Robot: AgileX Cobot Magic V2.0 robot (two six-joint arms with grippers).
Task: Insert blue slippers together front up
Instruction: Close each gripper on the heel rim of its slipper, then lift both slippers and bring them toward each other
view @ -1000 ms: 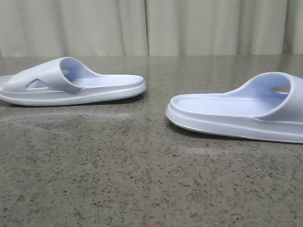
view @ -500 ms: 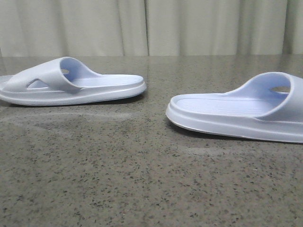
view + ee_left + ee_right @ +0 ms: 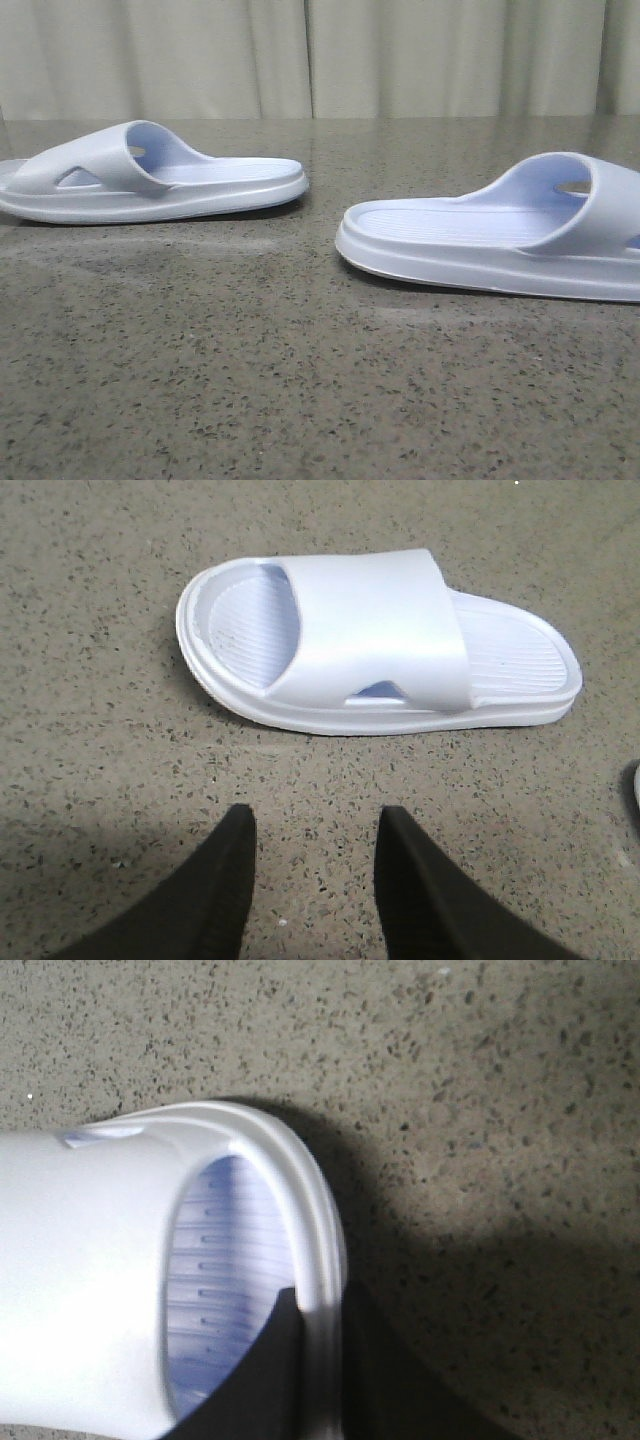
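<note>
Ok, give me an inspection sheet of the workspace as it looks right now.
Surface: speckled grey stone table, no spills seen.
Job's things: left slipper and right slipper lie apart, soles down, heels towards each other.
Clutter: nothing seen.
Grippers: left gripper has its jaws open and empty above the table, short of the left slipper. Right gripper has its jaws closed on the right slipper's rim, one finger inside the footbed.
Cables: nothing seen.
Surroundings: pale curtain behind the table.

Speckled grey-brown stone tabletop [image 3: 300, 380] before pale pleated curtains [image 3: 400, 55], softly lit.
</note>
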